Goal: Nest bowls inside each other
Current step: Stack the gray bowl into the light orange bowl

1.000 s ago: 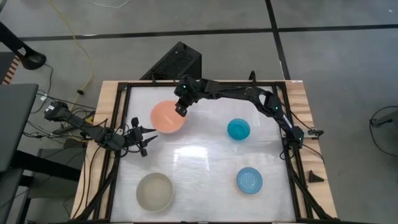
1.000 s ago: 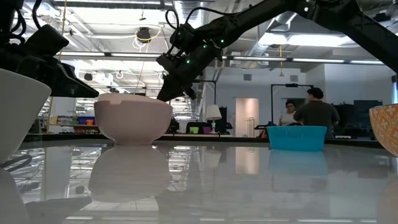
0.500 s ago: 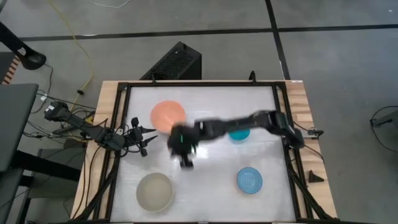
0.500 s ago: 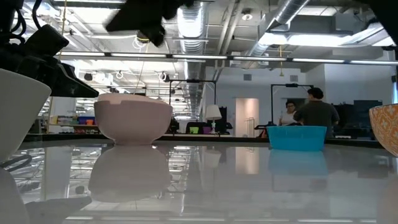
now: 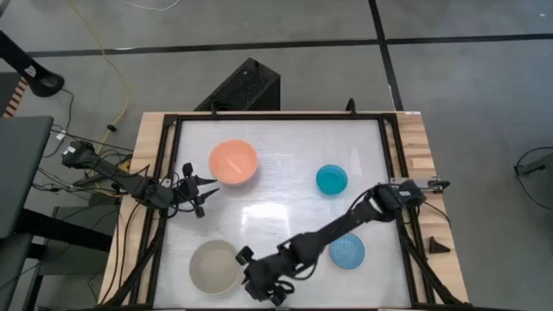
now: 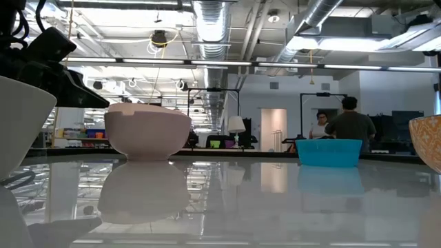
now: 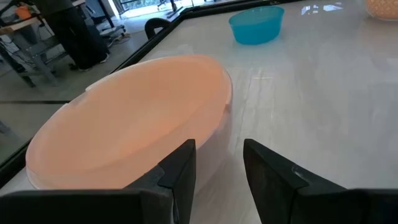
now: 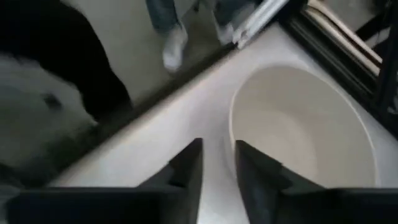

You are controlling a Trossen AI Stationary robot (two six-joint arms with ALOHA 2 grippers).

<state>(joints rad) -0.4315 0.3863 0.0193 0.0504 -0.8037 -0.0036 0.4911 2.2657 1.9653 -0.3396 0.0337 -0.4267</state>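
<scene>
Four bowls stand on their bases on the white table. The salmon-pink bowl (image 5: 233, 161) is at the far left, the teal bowl (image 5: 332, 180) at the far right, the dotted light blue bowl (image 5: 347, 250) at the near right and the grey-beige bowl (image 5: 214, 266) at the near left. My right gripper (image 5: 261, 283) hovers just right of the grey-beige bowl (image 8: 305, 137), above the table's near edge; its fingers (image 8: 217, 165) stand slightly open and hold nothing. My left gripper (image 5: 197, 190) waits open at the left edge, close beside the salmon-pink bowl (image 7: 130, 118).
Black frame rails (image 5: 164, 216) run around the table. Bare table top (image 5: 276, 207) lies between the four bowls. My right arm (image 5: 346, 226) slants across the near right part, passing close to the dotted bowl. People stand in the room far behind the table (image 6: 348, 124).
My right gripper has left the salmon-pink bowl's far rim and swung fast across the table toward the near edge, rolling as it went. It now hangs beside the grey-beige bowl. All the bowls have stayed where they were.
</scene>
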